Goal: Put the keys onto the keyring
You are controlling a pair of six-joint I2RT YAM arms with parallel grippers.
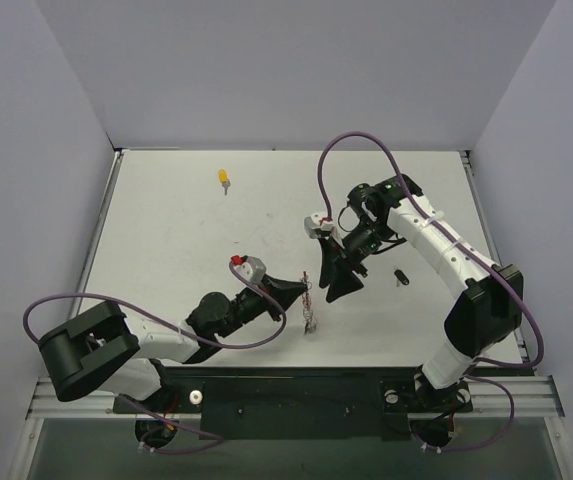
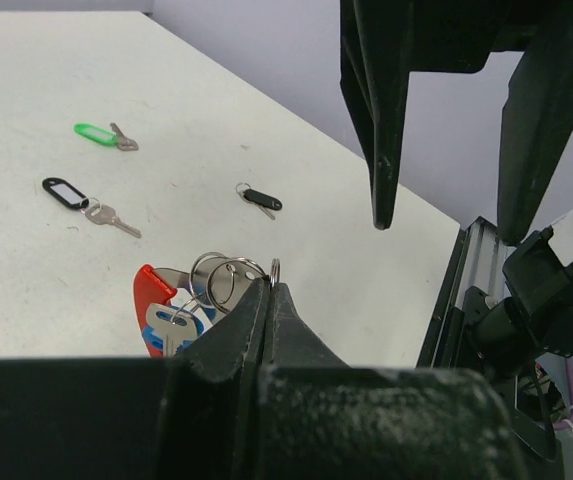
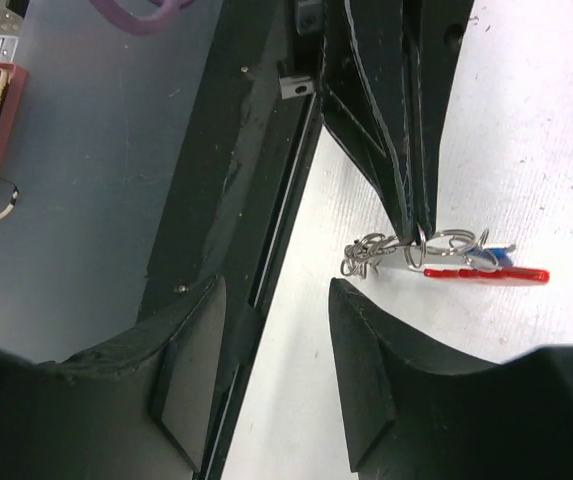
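Observation:
My left gripper (image 2: 269,285) is shut on a silver split ring of the keyring (image 2: 152,291), a red loop with several silver rings. A blue-headed key (image 2: 171,326) hangs on it. From above, the left gripper (image 1: 304,291) holds this bunch (image 1: 311,312) well over the table. In the right wrist view the red keyring (image 3: 486,273) dangles from the left gripper's tips (image 3: 413,225). My right gripper (image 3: 276,345) is open and empty, just right of the bunch (image 1: 338,284). Loose keys lie apart: yellow (image 1: 225,179), black (image 1: 400,275), green (image 2: 101,134).
A key on a black-outlined tag (image 2: 66,192) lies near the green one. A tangle of silver chain (image 3: 366,256) hangs beside the held ring. The black rail runs along the table's near edge (image 3: 266,200).

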